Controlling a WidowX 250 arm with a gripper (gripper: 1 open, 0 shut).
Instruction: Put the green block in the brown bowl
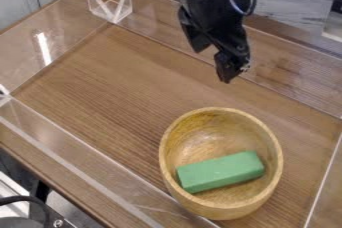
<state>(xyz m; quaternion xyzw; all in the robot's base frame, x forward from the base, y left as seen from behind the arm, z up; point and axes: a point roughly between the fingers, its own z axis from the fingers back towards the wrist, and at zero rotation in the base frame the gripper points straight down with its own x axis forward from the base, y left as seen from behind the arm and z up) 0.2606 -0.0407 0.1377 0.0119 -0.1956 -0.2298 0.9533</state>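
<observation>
The green block lies flat inside the brown bowl, toward its near side. The bowl sits on the wooden tabletop at the lower right. My gripper hangs above and behind the bowl, pointing steeply down, well clear of the rim. Its dark fingers stand open with nothing between them.
A clear plastic wall fences the wooden tabletop along the near and left edges. A small clear stand sits at the back left corner. The table's right edge runs close to the bowl.
</observation>
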